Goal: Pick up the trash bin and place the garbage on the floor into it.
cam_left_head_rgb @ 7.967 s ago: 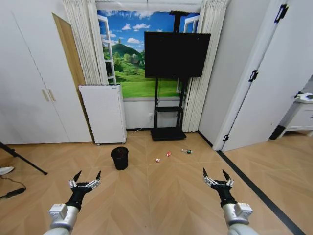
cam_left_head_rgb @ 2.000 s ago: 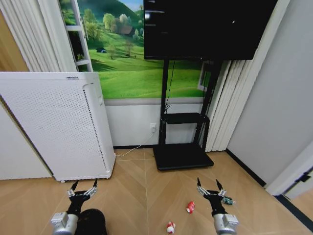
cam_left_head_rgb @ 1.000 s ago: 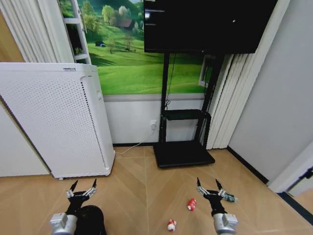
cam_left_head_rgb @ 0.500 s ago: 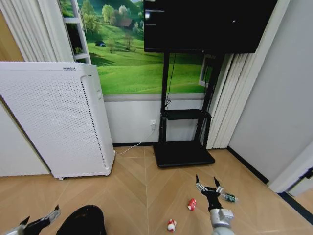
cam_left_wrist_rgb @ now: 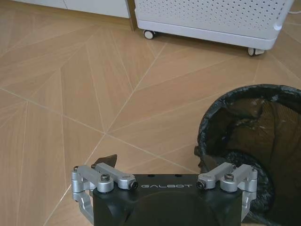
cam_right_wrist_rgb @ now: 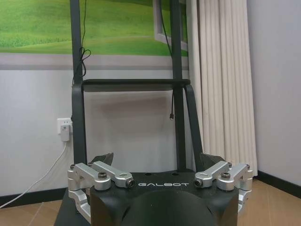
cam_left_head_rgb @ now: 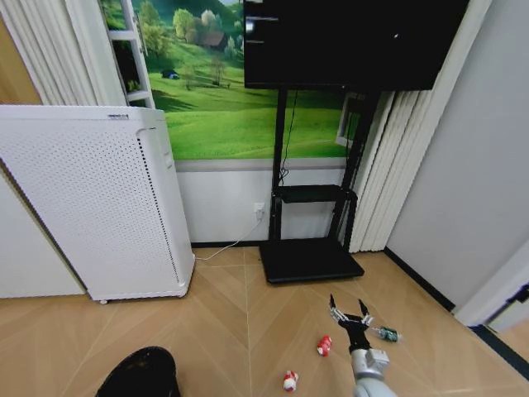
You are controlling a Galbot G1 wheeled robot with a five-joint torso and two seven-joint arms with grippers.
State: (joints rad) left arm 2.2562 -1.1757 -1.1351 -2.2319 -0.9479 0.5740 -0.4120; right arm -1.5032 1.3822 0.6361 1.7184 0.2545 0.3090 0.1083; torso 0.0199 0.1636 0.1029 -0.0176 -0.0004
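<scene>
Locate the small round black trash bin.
The small round black trash bin sits low on the head view's left, on the parquet floor before the white appliance.

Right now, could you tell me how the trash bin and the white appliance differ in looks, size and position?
The trash bin is small, round and black, lined with a dark bag; the white appliance is a tall, boxy, perforated cabinet. The trash bin sits directly on the floor, open-topped, next to the open left gripper; the white appliance stands on small casters against the wall, farther off. Both are upright on the parquet.
</scene>
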